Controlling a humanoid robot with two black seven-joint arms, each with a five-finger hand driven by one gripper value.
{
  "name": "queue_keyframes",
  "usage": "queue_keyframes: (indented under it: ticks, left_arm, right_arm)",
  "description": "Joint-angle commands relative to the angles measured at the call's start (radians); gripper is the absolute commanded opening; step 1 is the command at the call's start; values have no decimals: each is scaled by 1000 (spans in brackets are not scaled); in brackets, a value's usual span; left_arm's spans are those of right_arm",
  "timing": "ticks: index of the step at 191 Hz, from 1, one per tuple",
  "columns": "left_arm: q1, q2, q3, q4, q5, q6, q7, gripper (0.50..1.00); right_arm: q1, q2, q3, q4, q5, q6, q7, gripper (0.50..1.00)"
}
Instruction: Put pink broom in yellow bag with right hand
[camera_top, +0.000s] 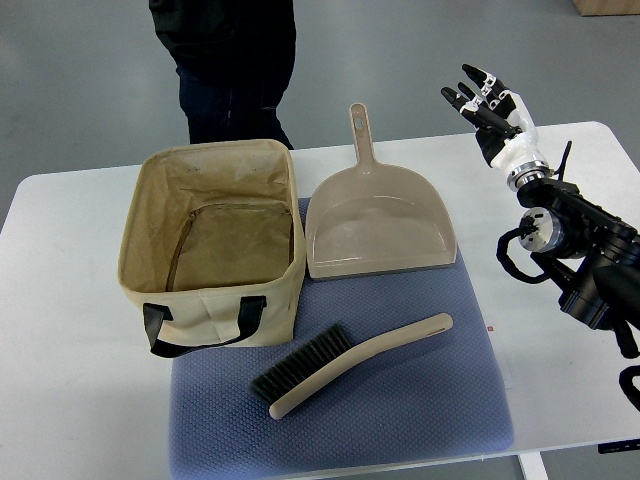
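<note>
The pink-beige hand broom (345, 364) with dark bristles lies on a blue mat (420, 410) near the table's front, handle pointing right and up. Left of it stands the pale yellow fabric bag (212, 245), open at the top with black handles, nothing visible inside. My right hand (487, 105) hovers raised at the far right edge of the table, well away from the broom, fingers spread and holding nothing. Its black arm (580, 250) comes in from the right. The left arm does not show.
A pink-beige dustpan (378, 228) lies on the mat just right of the bag, handle pointing away from me. A person in dark clothes (235, 60) stands behind the white table (60, 330), beyond the bag.
</note>
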Motion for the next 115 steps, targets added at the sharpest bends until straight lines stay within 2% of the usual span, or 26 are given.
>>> queue_keyframes:
  ticks: [1, 115]
  left_arm:
    - [0, 0, 0, 0, 0, 0, -1, 1000]
    - [3, 0, -2, 1, 0, 9, -1, 1000]
  right_arm:
    - [0, 0, 0, 0, 0, 0, 0, 930]
    - [15, -9, -1, 0, -6, 0, -5, 930]
